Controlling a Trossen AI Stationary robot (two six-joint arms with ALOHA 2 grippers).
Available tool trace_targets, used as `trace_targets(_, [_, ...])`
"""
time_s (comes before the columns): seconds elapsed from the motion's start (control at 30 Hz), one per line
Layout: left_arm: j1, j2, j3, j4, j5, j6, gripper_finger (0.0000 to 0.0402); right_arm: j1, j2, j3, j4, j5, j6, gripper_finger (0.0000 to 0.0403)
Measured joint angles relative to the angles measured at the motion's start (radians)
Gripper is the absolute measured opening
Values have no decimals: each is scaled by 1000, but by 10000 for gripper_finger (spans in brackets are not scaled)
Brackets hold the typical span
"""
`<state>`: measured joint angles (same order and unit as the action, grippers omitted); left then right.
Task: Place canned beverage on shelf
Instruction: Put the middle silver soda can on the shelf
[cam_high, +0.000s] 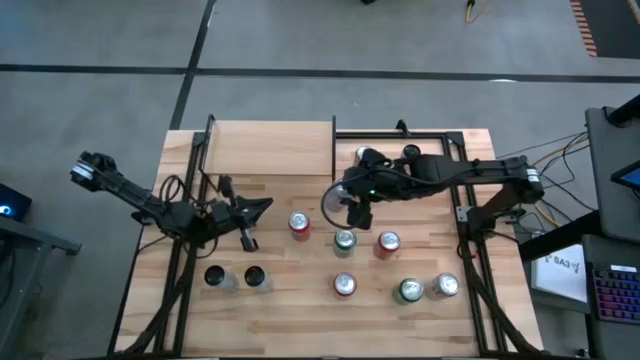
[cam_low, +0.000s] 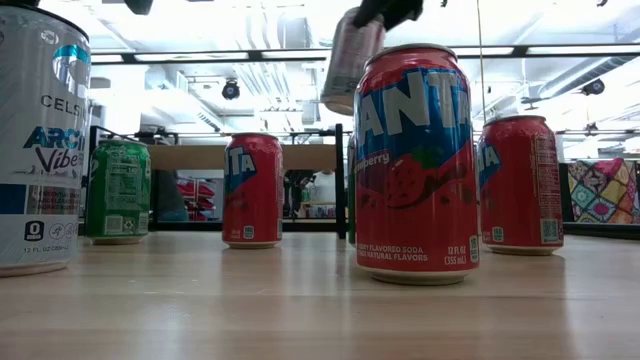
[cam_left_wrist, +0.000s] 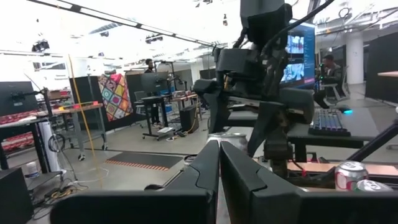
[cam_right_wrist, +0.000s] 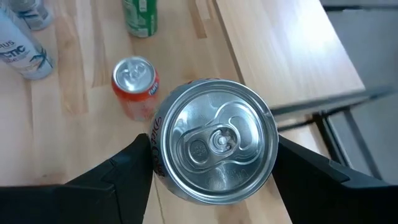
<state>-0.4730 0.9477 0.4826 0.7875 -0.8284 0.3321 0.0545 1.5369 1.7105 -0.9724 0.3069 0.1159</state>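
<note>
While aloft, right tool (cam_right_wrist: 211, 165) grips silver can (cam_right_wrist: 214, 140) | beside shelf (cam_high: 270, 147)

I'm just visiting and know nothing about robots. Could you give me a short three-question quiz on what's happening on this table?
1. True or false: the right gripper holds a silver can lifted off the table.
2. Where is the shelf? A) at the table's far edge, left of the held can B) under the left gripper C) off the table
3. Fill in: the left gripper's fingers are ____.

Key: 1 true; 2 A; 3 shut, holding nothing.
</note>
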Motion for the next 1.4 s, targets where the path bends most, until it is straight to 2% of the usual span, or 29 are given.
trace_targets(0.43, [-43,-60,0,-6,0,26,0,-7,270,377,-29,0,-185,267])
trace_targets(0.8, [-120,-100,14,-4,0,27,0,-53,436,647,-13,9,-244,267])
trace_targets(1.13, [-145,-95,47,-11,1,56,0,-143,471,645,113,15,-248,267])
trace_targets(1.4, [-148,-96,47,-18,0,55,0,-201,481,645,34,5,-231,267])
